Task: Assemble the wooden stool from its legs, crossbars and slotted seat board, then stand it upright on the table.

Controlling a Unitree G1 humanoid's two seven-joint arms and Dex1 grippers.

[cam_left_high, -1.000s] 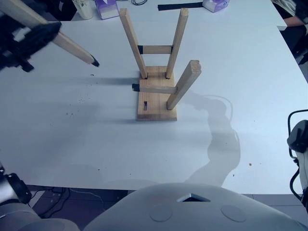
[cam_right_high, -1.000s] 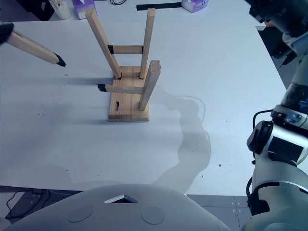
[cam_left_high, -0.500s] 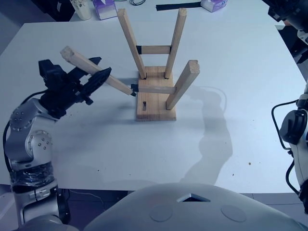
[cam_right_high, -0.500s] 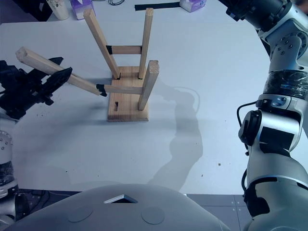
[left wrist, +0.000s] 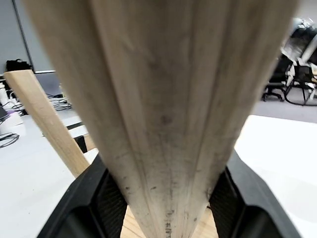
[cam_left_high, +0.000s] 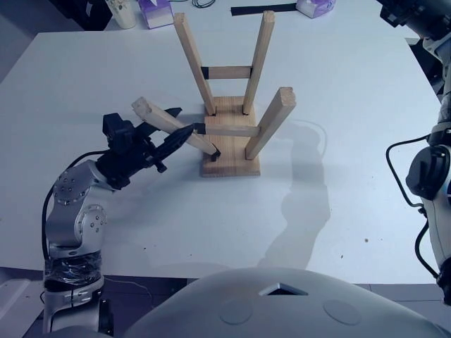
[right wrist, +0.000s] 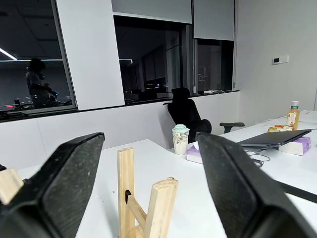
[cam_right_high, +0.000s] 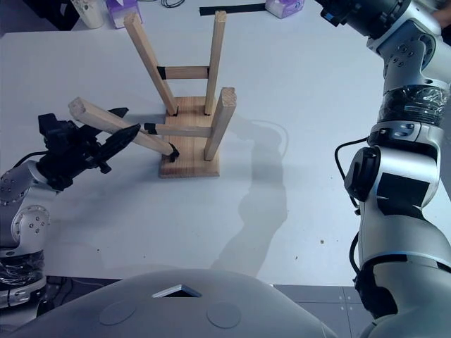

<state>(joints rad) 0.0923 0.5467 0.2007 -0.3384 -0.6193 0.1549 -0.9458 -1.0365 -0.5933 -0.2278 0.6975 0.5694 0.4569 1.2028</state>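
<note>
1. The left gripper [cam_left_high: 175, 125] is clamped around the loose leg [cam_left_high: 149, 111], partway along it.
2. The leg slants from high on the left down to the right. Its dark tip meets the seat board [cam_left_high: 236, 167] at the near-left slot; whether it has entered is unclear.
3. The near crossbar [cam_left_high: 232, 130] ends just beside this leg.
4. The left arm sits low over the counter [cam_left_high: 106, 211], forearm pointing right; the leg likely needs tipping upright.
5. The right gripper [right wrist: 148, 139], fingers spread, is raised far right, well apart.

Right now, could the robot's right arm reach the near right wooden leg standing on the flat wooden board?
Probably, with a long reach: the right claw is open, raised well away from that upright wooden leg, and nothing stands between them.
</note>
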